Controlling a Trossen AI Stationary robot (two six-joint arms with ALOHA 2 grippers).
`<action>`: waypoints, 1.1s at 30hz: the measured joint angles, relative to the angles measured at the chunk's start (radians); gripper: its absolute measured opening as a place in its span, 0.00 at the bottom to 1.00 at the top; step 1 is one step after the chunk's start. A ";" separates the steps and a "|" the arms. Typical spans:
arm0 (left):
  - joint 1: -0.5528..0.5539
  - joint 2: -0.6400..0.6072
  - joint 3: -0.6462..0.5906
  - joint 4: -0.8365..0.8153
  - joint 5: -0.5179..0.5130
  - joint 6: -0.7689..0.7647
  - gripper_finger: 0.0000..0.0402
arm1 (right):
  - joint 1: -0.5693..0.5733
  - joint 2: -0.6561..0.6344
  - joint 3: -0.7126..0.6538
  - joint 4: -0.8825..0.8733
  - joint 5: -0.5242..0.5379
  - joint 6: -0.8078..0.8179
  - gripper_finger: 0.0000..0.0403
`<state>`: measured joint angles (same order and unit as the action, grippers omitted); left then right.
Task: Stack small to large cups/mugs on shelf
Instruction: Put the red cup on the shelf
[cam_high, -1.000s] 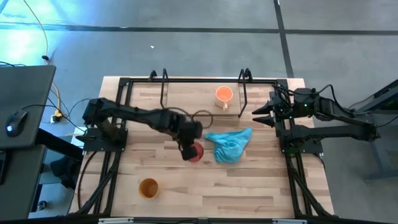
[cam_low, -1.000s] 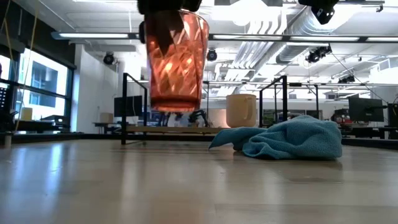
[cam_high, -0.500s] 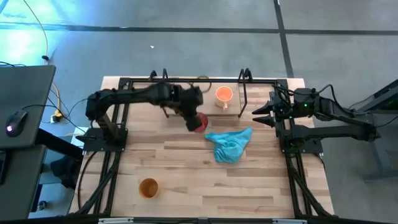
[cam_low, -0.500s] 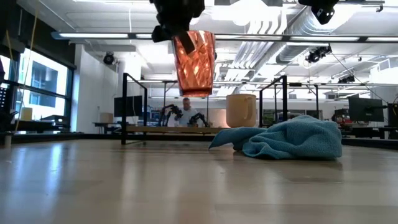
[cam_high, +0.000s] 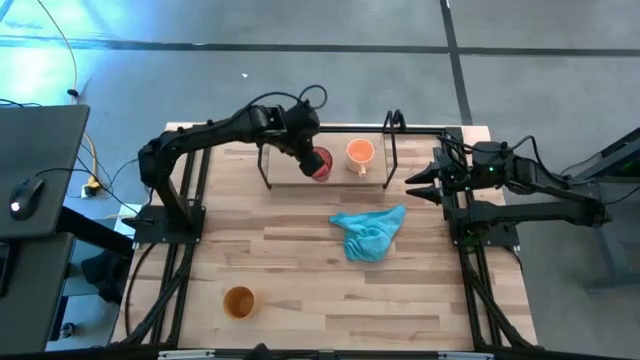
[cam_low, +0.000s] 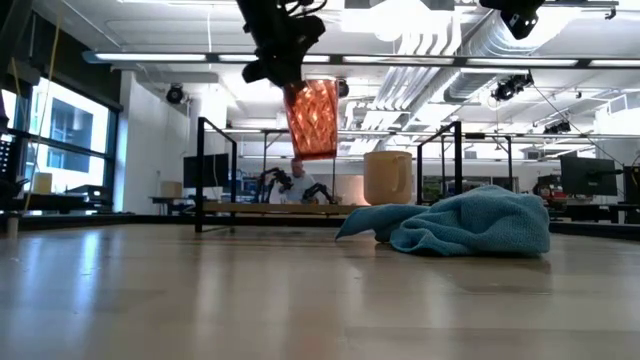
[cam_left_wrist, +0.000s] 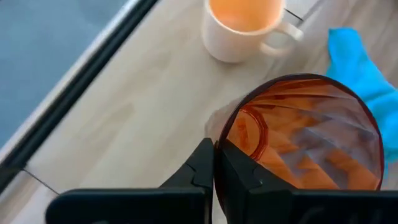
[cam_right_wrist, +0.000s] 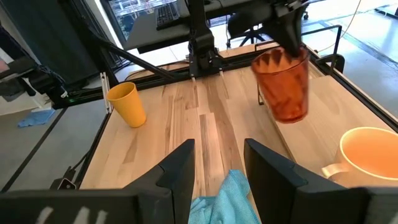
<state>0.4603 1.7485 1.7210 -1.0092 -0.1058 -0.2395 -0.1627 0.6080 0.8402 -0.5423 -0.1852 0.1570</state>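
Observation:
My left gripper (cam_high: 308, 155) is shut on the red ribbed cup (cam_high: 319, 164), which hangs over the shelf (cam_high: 340, 180) at the table's far side, just left of the light orange mug (cam_high: 359, 153). The mug stands upright on the shelf board. The yellow-orange cup (cam_high: 238, 301) stands on the table near the front left. My right gripper (cam_right_wrist: 217, 168) waits open at the table's right edge, with nothing between its fingers. My left gripper pinches the red cup's rim (cam_left_wrist: 222, 142) on the side facing the arm, one finger inside the cup and one outside. The fingers slant down from the table's left. The cup (cam_low: 312, 118) hangs mouth up, slightly tilted, clear of the shelf.
A crumpled turquoise cloth (cam_high: 368, 232) lies on the table in front of the shelf. The shelf's thin black rods (cam_high: 266, 160) rise on either side of the board. A person (cam_low: 297, 180) shows far off in the room behind.
My left gripper, staying shut, has carried the red cup from the middle of the table beside the cloth toward the far edge and a little up. The cup now hangs over the shelf next to the mug.

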 joint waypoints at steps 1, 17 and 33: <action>0.010 0.000 0.000 0.003 0.000 0.004 0.00 | 0.000 0.001 0.000 0.000 0.000 0.000 0.32; 0.072 0.075 0.000 0.054 0.020 0.025 0.00 | 0.000 0.053 0.000 0.010 0.001 -0.008 0.32; 0.125 0.104 0.000 0.101 -0.020 -0.009 0.00 | 0.000 0.073 0.000 0.009 0.000 -0.007 0.32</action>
<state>0.5854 1.8526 1.7214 -0.9085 -0.1260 -0.2482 -0.1627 0.6815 0.8402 -0.5335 -0.1848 0.1495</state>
